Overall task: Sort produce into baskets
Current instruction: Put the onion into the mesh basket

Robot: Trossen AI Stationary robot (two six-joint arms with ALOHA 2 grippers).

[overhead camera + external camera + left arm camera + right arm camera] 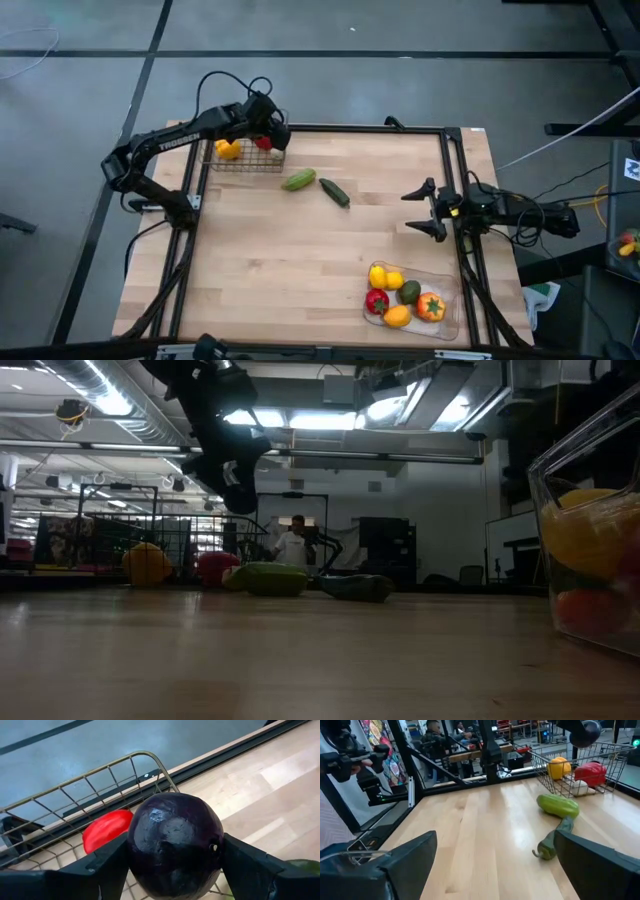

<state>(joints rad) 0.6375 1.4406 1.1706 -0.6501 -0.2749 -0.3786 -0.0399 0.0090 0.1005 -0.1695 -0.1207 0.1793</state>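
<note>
Left gripper (pixel 175 870) clamps a dark purple fruit (pixel 175 842) over the wire basket (pixel 100 775); right gripper (pixel 425 208) spread apart.

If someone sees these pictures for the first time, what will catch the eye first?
First, the dark purple eggplant clamped in the left gripper, held above the wire-mesh basket at the table's far left corner, where a red pepper and a yellow fruit already lie. Next, the clear plastic tray of bright produce at the near right. A light green vegetable and a dark green cucumber lie loose on the table, with the right gripper open at the right edge.
</note>
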